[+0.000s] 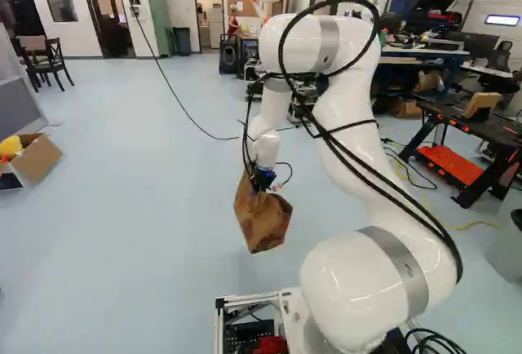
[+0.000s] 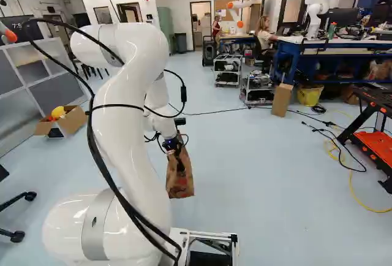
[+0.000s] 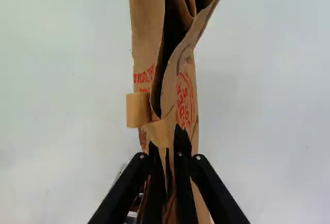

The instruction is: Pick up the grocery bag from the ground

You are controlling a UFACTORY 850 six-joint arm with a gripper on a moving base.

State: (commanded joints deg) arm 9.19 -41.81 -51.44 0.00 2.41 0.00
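Note:
My gripper (image 2: 174, 146) is at the end of the arm, with the brown paper grocery bag (image 2: 179, 177) hanging below it. In the left base view the bag (image 1: 263, 222) hangs tilted under the wrist, above the floor. Seen from the wrist, both fingers of the gripper (image 3: 169, 154) press the bag's paper between them from two sides, shut on its upper edge. The bag's folded mouth (image 3: 172, 53) gapes a little ahead of the fingertips. Its lower part is mostly hidden in that view.
An open cardboard box (image 2: 73, 121) with yellow things stands on the floor at the left. Carts (image 2: 228, 70), another paper bag (image 2: 282, 99) and a yellow bin (image 2: 310, 94) stand farther ahead. An orange-and-black workbench (image 1: 469, 154) is at the right. Another robot (image 2: 321, 2) stands behind.

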